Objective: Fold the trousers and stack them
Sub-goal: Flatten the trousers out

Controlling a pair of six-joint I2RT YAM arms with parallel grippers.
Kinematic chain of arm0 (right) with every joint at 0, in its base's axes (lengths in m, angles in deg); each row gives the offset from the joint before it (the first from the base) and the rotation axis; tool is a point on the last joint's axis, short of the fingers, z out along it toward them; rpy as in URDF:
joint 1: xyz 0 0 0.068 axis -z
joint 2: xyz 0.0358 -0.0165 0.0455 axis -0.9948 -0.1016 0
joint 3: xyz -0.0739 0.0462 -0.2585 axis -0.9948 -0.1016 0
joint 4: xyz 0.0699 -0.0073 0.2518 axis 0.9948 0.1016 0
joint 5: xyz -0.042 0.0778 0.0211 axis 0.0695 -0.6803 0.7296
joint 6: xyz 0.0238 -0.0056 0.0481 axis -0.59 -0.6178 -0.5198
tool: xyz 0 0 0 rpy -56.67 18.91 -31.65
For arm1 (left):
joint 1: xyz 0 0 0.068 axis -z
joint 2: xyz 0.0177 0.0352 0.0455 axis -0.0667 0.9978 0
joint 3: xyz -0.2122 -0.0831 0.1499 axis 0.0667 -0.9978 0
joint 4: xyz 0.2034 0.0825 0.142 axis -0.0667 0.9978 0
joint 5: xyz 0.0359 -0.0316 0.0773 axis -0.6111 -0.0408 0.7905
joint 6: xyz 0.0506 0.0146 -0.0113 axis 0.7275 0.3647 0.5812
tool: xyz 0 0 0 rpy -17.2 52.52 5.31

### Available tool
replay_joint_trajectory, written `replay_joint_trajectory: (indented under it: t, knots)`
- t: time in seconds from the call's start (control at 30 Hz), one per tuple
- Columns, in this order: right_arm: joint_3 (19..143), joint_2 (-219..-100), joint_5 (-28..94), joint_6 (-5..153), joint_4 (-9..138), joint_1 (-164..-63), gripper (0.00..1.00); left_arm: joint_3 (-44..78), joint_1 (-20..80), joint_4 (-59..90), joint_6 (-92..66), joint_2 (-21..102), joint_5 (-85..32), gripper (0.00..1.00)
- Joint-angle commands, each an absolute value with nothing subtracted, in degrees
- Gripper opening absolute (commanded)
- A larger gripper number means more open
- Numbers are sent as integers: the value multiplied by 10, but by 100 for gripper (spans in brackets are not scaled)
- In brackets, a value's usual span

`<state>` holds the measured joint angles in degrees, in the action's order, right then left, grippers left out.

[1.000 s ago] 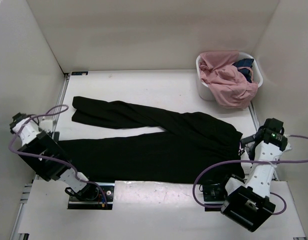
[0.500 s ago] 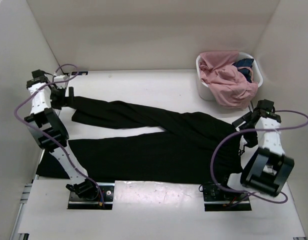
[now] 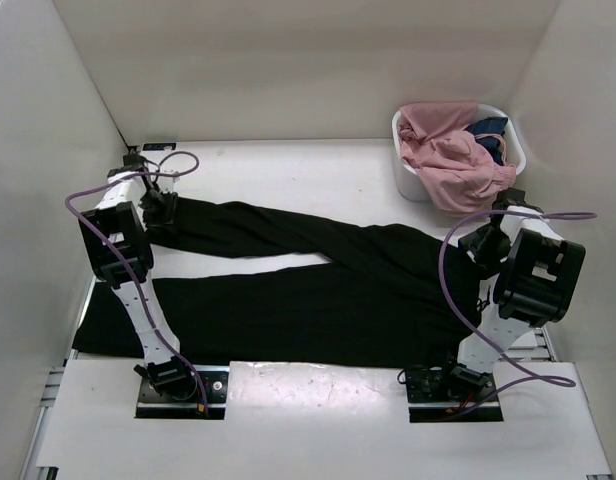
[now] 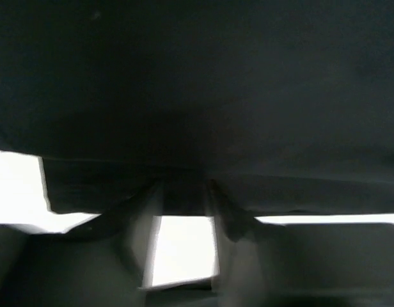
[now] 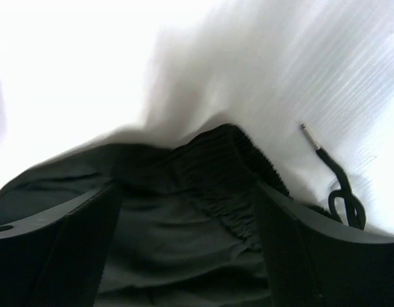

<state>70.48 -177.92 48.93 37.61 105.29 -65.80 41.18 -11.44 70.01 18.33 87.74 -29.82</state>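
Observation:
The black trousers [image 3: 318, 300] lie spread flat across the table, waist at the right and legs running left. My left gripper [image 3: 160, 208] is down on the end of the far leg. In the left wrist view its fingers stand close together, with the hem [image 4: 184, 195] flat beneath the tips of the left gripper [image 4: 184, 192]. My right gripper [image 3: 485, 243] sits over the waistband at the far right corner. In the right wrist view the right gripper [image 5: 187, 192] is open, its jaws wide on either side of the gathered waistband [image 5: 216, 166]. A drawstring [image 5: 338, 185] trails beside it.
A white basket [image 3: 410, 180] at the back right holds a pink garment [image 3: 453, 160] and a small dark blue cloth [image 3: 488, 130]. White walls close in the table on the left, back and right. Purple cables loop from both arms.
Both arms have moved in and down onto the trousers, the left to the far leg's end, the right to the waistband. The left jaws have narrowed over the hem.

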Motion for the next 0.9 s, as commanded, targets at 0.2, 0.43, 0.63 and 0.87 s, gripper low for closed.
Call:
replay_joint_trajectory:
  t: [0.2,0.43,0.63,0.87]
  knots:
    - [683,-1798,551,351,1043,-658,36,326,-124,675,222,814,-224,14]
    - [677,-1785,563,382,1043,-658,1,158,-124,650,304,693,-172,14]
    - [677,-1736,571,428,1043,-674,0,273,-124,655,272,680,-235,69]
    - [698,-1719,589,455,1070,-697,0,469,-124,703,208,863,-193,92]
